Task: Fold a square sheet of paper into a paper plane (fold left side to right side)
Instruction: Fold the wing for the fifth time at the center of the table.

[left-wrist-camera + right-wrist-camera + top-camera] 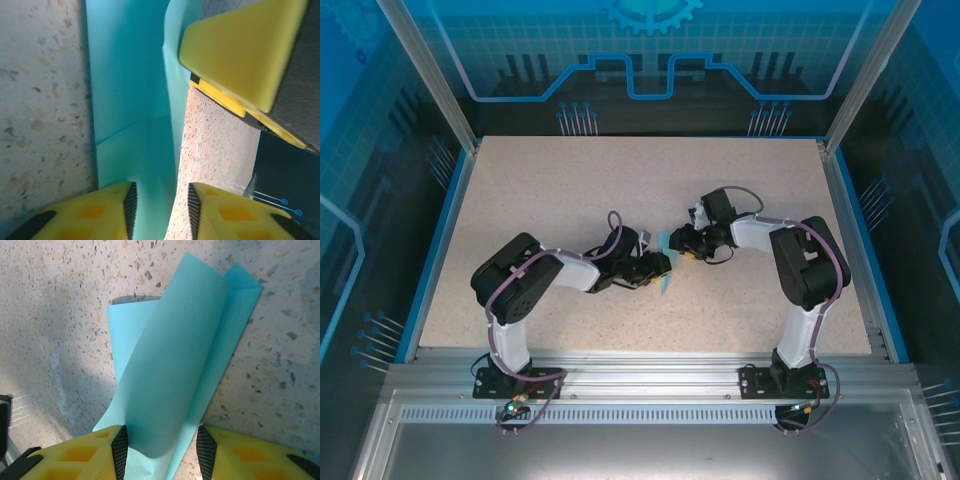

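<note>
The speckled beige table point(570, 180) takes up the middle of the overhead view, inside blue-lit enclosure walls point(380, 150). The left arm point(520, 285) and the right arm point(805, 265) both bend inward from the near edge, and their wrists meet close together near the table's centre.

The light-blue sheet of paper point(665, 283) lies on the table at that meeting point, partly folded. The right wrist camera shows its lower layers flat on the surface while one flap point(170, 375) curls up and over them. The left wrist camera shows it as a long strip point(130, 100) crossed by one slanted crease.

The left gripper point(160, 212) stands part open. The paper strip runs between its yellow pads point(100, 215) with clear room at one side, so it grips nothing. A yellow finger of the right gripper point(240, 50) sits just beyond it, over the paper's far edge.

The right gripper point(162, 450) also has its jaws apart, and the raised flap fills the gap between them. Whether the pads actually pinch the flap cannot be told.
</note>
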Controlling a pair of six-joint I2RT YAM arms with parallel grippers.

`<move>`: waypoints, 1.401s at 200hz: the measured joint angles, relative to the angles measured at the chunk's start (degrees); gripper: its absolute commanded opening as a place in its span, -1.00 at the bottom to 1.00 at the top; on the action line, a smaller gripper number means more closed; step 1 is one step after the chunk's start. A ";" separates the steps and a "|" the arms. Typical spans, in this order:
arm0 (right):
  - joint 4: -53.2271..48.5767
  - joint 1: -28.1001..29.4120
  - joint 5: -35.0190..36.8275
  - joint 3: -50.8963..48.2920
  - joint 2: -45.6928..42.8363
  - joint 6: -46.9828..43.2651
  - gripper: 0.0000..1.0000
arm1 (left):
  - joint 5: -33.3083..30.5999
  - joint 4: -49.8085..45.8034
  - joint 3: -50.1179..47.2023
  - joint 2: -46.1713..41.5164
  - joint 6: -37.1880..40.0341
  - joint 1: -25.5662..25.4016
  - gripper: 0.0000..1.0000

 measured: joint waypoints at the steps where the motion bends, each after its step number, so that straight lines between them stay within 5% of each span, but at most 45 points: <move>1: 0.00 0.00 0.00 0.00 0.00 0.00 -0.11 | 0.00 -0.07 0.00 -0.07 0.02 0.04 -0.10; 76: 0.00 0.00 0.00 0.00 0.00 0.00 -0.11 | 0.48 -7.34 2.21 -3.74 2.23 6.84 -0.03; 184: 0.00 0.00 0.00 0.00 0.02 -0.02 -0.12 | 4.02 -9.46 10.45 5.40 3.45 6.95 -0.24; 280: -0.09 0.00 0.00 0.00 0.04 -0.39 -0.14 | 5.99 -7.78 11.72 7.02 3.15 7.02 -0.81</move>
